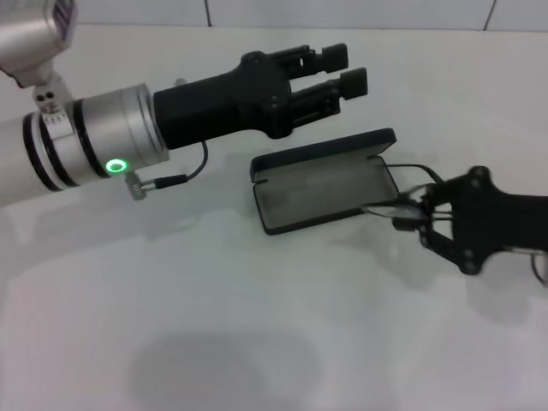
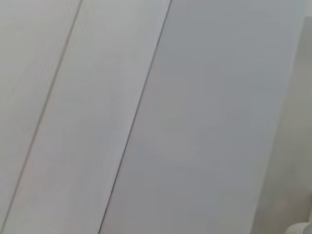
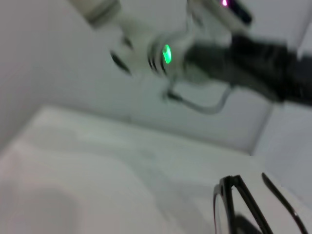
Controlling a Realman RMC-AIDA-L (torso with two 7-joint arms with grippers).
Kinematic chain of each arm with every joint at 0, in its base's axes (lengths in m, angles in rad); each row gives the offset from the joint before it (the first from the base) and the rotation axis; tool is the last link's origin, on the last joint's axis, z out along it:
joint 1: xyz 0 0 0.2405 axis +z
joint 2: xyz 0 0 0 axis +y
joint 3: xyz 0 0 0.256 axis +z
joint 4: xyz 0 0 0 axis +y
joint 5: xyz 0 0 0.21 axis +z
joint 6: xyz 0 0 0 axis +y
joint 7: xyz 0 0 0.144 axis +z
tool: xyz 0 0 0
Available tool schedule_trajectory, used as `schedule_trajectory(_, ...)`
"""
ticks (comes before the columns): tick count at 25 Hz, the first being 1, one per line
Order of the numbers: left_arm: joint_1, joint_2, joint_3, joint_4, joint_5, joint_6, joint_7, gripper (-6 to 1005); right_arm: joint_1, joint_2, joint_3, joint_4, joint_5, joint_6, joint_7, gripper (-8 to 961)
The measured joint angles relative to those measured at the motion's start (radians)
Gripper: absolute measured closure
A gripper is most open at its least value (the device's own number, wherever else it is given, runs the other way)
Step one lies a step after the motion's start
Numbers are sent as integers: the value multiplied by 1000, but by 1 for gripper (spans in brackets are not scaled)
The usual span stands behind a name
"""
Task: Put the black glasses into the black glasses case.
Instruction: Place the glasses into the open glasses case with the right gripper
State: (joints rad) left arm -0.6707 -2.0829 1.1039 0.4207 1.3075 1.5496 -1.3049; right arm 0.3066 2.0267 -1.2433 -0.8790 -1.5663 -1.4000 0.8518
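matte black glasses case, a rounded rectangle with grey lining, lies open at frame centre on the smooth white counter. right gripper fingers pinch the thin-framed black glasses at its right edge. left gripper hovers upper centre, fingers spread.

Left arm: cut off by the left edge of the head view; only the silver wrist section and black pincer body show.
Right arm: runs out past the right edge of the head view.
Black glasses: partly hidden behind the right pincer, right of centre in the head view; lenses too faint to make out.
Black glasses, right wrist view: fairly sharp, cut off at the bottom edge.
Left arm, right wrist view: blurred, upper part of frame.
Black glasses case: lid lettering not visible.
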Motion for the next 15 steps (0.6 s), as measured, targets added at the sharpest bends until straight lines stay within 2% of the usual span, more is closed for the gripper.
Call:
schedule_trajectory(1,1,1,0,0,-1,0,0,467,0,0,0,0,0,0,0,833)
schedule_trajectory(10,3,3,-2,1,6,-20,-4,465,-35,-4,-391,-209,-21,503,97,832)
schedule_trajectory(15,-4,3,1,1,7,-25,-4,464,-44,-4,-509,-248,-62,647,100,832)
